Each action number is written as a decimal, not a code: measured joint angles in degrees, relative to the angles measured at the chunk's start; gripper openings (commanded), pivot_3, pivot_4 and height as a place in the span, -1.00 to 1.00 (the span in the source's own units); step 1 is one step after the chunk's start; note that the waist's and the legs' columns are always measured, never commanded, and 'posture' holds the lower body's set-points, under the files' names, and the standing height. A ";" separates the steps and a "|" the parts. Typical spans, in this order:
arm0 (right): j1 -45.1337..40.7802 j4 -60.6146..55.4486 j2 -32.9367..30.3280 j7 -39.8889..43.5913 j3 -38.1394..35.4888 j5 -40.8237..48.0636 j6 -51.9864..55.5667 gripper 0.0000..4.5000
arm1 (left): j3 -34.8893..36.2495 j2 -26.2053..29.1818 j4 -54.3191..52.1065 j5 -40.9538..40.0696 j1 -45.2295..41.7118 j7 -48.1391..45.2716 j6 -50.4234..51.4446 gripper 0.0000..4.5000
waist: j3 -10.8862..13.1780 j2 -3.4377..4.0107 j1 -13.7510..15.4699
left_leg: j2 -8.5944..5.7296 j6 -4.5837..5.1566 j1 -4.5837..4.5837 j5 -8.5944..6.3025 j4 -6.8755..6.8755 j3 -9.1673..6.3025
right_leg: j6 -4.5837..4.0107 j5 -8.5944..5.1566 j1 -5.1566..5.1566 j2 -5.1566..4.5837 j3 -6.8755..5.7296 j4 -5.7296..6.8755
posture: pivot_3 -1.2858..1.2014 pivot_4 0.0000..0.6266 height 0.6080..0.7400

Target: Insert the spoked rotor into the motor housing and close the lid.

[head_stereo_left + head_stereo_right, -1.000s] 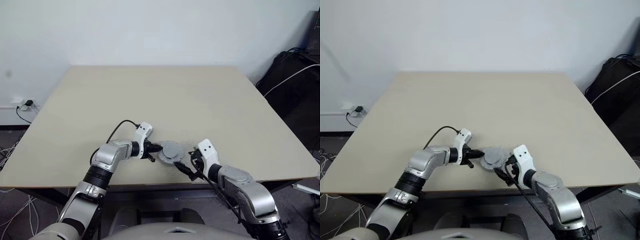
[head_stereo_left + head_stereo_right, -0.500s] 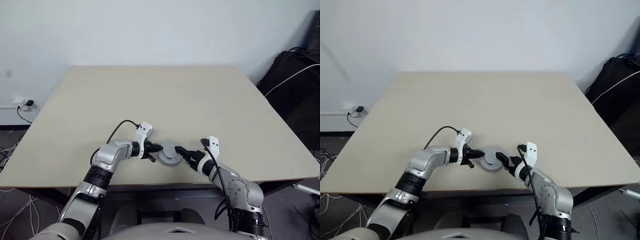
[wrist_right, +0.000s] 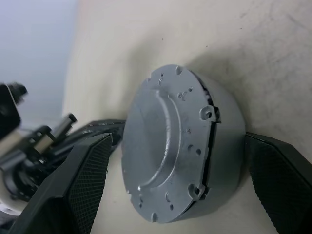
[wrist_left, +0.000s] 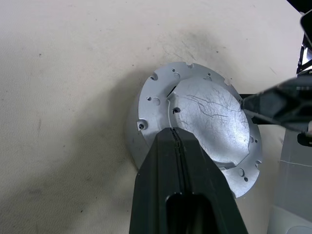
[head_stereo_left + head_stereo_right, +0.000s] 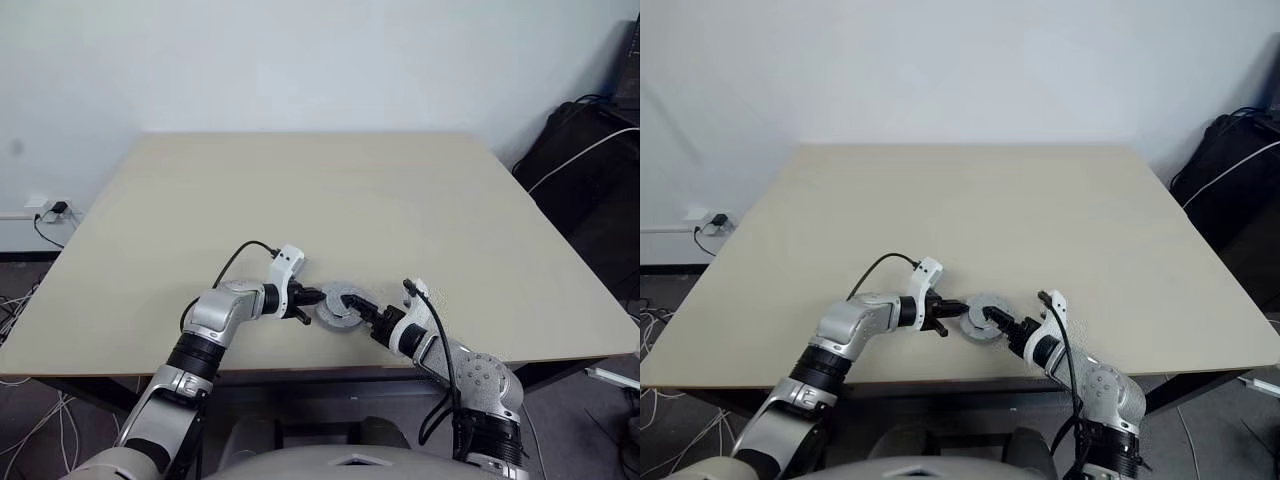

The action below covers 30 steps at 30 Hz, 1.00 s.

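Evidently the lid (image 4: 204, 114) sits on the motor housing (image 3: 222, 136), the closed left gripper (image 4: 171, 134) pressing its rim. Right gripper (image 3: 187, 187) straddles the housing, open; squeeze evenly to seat the lid flush.

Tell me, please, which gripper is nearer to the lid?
Roughly equal: the left gripper, shut, presses on the lid, while the right gripper straddles it with open fingers.
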 measured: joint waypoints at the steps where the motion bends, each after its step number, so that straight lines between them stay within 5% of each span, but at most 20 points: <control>1: -0.18 0.44 0.29 -0.21 -0.83 0.71 0.37 0.99 | 0.00 0.00 0.00 0.01 0.00 0.01 0.01 -1.00 | -0.02 0.03 -0.01 | 0.00 0.00 0.00 0.00 0.00 0.00 | 0.00 0.00 0.00 0.00 0.00 0.00 | 0.03 -1.00 1.00; 21: -0.33 3.23 1.32 -1.41 -3.95 7.87 7.61 0.99 | 1.08 0.28 0.01 0.70 0.07 0.95 -0.06 -1.00 | -0.18 0.25 -1.20 | 0.06 -0.01 0.03 0.00 -0.02 0.01 | 0.00 0.00 -0.06 0.14 0.17 0.04 | 0.03 -1.00 1.00; 24: 0.01 3.21 1.84 -1.72 -3.97 7.89 7.82 0.73 | 1.17 0.30 0.00 0.71 0.17 1.05 -0.17 -1.00 | -0.18 0.25 -1.27 | 0.06 -0.01 0.03 0.00 -0.03 0.00 | 0.00 -0.01 -0.07 0.14 0.18 0.04 | 0.03 -1.00 1.00; 30: 1.09 3.89 2.47 -1.24 -4.09 9.60 10.25 -0.10 | 1.82 0.88 -0.02 1.16 0.39 1.38 -0.27 -1.00 | -0.18 0.27 -1.52 | 0.05 -0.01 0.02 0.00 -0.05 0.05 | 0.00 0.00 -0.11 0.15 0.25 0.04 | 0.03 -1.00 1.00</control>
